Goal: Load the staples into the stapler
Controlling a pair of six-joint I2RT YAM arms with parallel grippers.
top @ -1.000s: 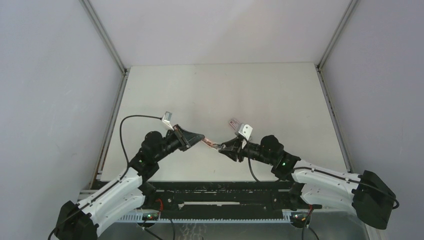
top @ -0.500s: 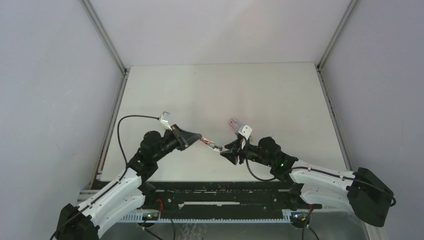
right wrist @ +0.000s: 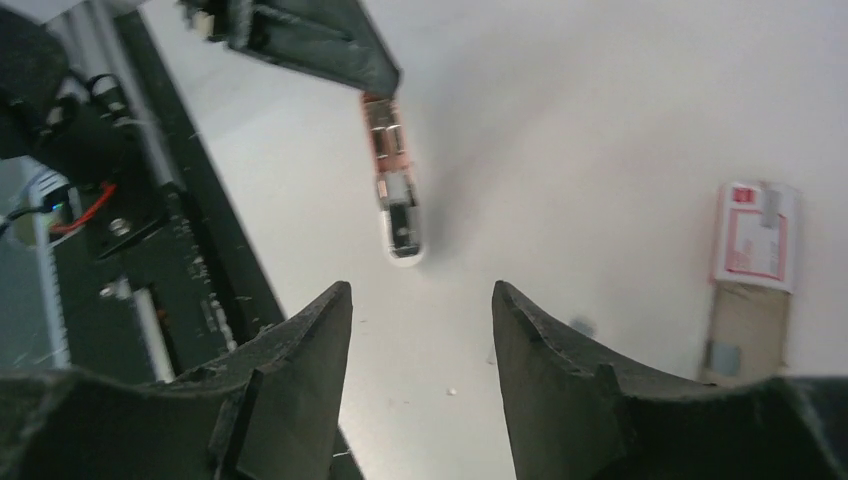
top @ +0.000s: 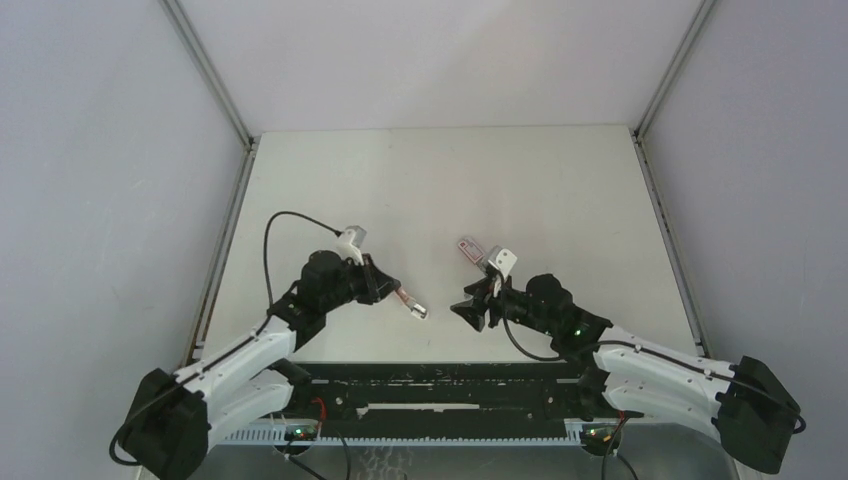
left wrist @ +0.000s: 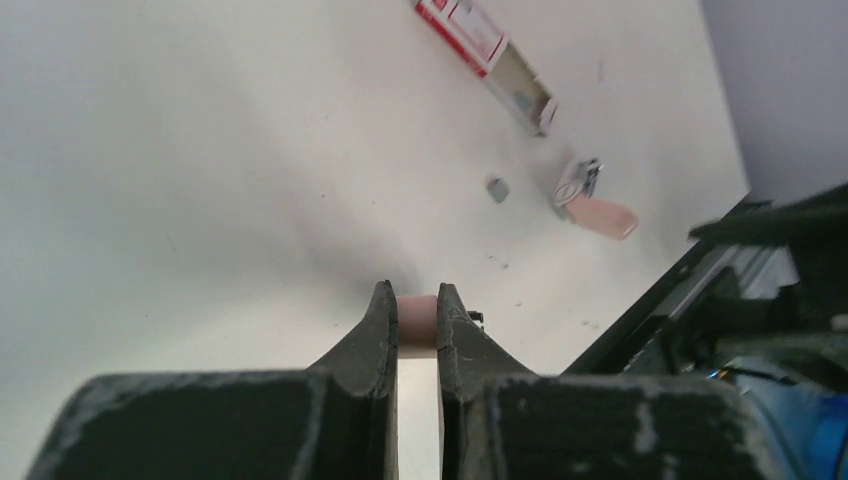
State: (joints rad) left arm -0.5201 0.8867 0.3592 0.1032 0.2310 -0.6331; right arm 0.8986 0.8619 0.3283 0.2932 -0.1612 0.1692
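My left gripper is shut on the rear of a small pink stapler. The stapler juts out over the table toward the right arm, its metal channel showing. My right gripper stands open and empty, a short gap from the stapler's tip. The pinkish staple box with its red label lies behind, its tray pulled out. A grey block that looks like staples sits in the tray.
A small grey piece lies loose on the table between the box and the grippers. A second stubby pink stapler lies near the table's front edge. The black base rail runs along that edge.
The right gripper has opened, let go of the stapler's tip and drawn back. The left arm has swung the stapler a little nearer and lower, leaving a gap between them.
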